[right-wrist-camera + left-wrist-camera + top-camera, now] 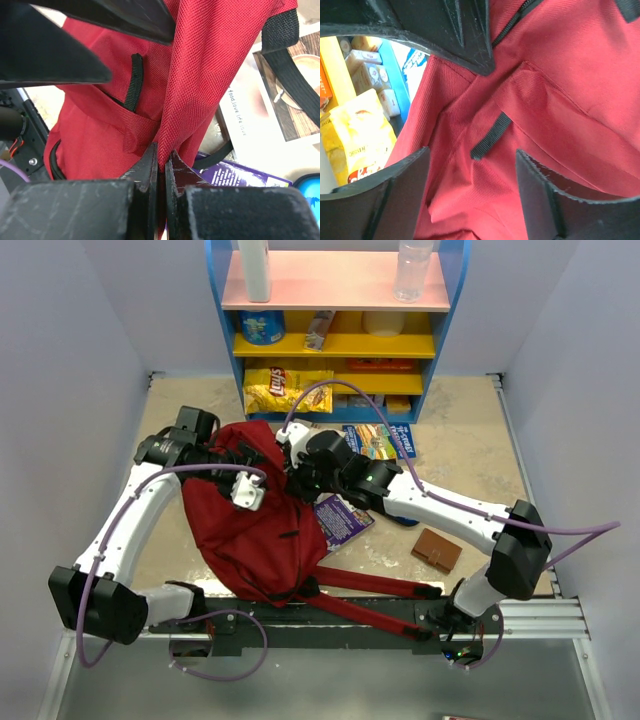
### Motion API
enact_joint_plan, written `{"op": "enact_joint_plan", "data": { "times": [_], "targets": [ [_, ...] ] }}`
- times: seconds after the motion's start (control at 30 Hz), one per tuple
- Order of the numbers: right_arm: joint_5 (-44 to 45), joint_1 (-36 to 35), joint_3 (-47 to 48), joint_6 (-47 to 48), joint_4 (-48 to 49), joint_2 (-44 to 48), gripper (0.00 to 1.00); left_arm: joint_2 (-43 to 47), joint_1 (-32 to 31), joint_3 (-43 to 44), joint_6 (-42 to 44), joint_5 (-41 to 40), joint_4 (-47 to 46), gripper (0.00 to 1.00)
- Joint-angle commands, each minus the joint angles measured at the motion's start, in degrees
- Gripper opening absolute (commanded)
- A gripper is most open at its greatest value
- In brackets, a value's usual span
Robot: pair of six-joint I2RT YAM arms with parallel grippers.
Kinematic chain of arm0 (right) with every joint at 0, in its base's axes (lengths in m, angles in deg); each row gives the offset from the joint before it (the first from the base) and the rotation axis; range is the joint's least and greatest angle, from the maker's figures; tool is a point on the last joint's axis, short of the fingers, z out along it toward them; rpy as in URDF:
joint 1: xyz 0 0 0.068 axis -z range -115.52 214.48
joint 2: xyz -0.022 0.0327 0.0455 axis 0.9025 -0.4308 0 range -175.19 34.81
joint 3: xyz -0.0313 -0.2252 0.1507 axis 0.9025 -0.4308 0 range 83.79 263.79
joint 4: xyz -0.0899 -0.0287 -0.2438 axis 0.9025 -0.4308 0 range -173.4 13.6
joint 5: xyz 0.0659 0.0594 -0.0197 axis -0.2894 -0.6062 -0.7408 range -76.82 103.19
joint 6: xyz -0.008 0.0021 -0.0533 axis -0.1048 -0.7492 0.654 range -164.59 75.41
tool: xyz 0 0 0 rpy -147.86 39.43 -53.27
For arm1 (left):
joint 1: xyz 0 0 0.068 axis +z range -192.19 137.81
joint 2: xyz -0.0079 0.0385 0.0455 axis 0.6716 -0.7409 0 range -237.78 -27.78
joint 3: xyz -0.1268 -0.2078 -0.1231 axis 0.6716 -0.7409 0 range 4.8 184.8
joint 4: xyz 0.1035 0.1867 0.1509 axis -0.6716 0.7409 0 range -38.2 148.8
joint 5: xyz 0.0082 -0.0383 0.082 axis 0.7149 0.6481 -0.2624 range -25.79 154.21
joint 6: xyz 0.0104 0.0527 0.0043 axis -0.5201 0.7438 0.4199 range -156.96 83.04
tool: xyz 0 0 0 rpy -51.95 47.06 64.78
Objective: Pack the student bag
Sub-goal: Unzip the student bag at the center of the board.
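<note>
Early stage: student bag [250, 530] fabric pinched in right hand [161, 152], left hand [470, 162] spread over bag; purple book [347, 519] beside bag, unpacked.

The white-and-black left arm [130, 515] bends up from its base and turns inward. The black left gripper [470, 154] holds its fingers well apart. The white-and-black right arm [440, 505] stretches across to the left. The right gripper [161, 150] has its fingers pressed together on a fold of the large dark-red fabric student bag [200, 75].
</note>
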Motion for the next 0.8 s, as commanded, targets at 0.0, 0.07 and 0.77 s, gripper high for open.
{"op": "enact_joint_plan", "data": {
  "times": [0.0,0.07,0.77],
  "targets": [
    [-0.3,-1.1,3.5,0.8,1.7,2.4,0.0,-0.3,-1.5,0.7,2.5,0.2,-1.9,0.7],
    [-0.5,-1.1,3.6,0.4,2.3,2.6,0.0,-0.1,-2.0,-0.2,3.1,-0.8,-3.0,0.66],
    [-0.6,-1.2,4.9,-0.6,2.3,3.5,0.0,-0.8,-2.5,-0.9,6.1,-5.2,0.1,0.24]
  ]
}}
